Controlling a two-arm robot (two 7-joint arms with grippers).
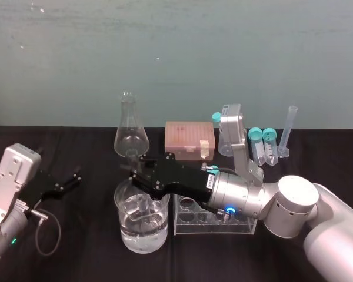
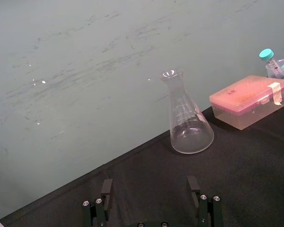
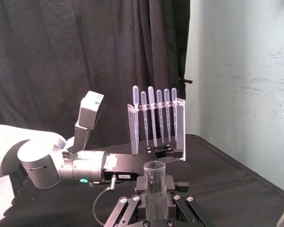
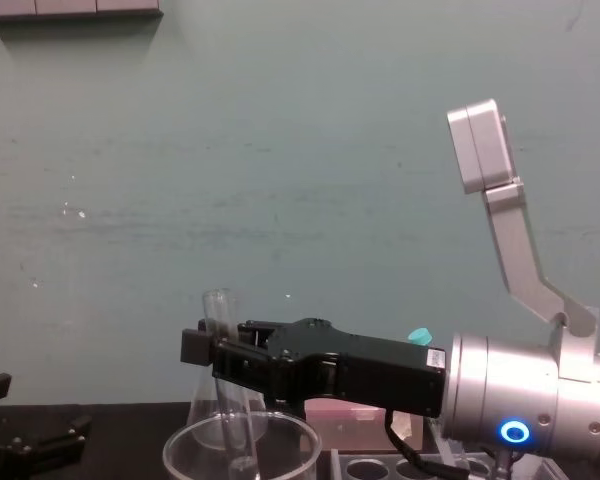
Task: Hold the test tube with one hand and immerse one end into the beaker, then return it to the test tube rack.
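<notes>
The clear, uncapped test tube [image 4: 220, 312] stands nearly upright with a slight tilt, clamped in the right gripper [image 4: 205, 346]. Its lower end is inside the wide glass beaker [image 1: 129, 235], which holds clear liquid. The pale test tube rack [image 1: 191, 218] stands just right of the beaker.

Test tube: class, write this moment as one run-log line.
right end effector: shut on test tube | test tube: lower end inside beaker | left end effector: open, parked left

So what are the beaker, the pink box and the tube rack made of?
Beaker: clear glossy glass, judging by its thick see-through rim. Pink box: likely translucent plastic, dull sheen. Test tube rack: probably clear acrylic, flat glossy panels.
</notes>
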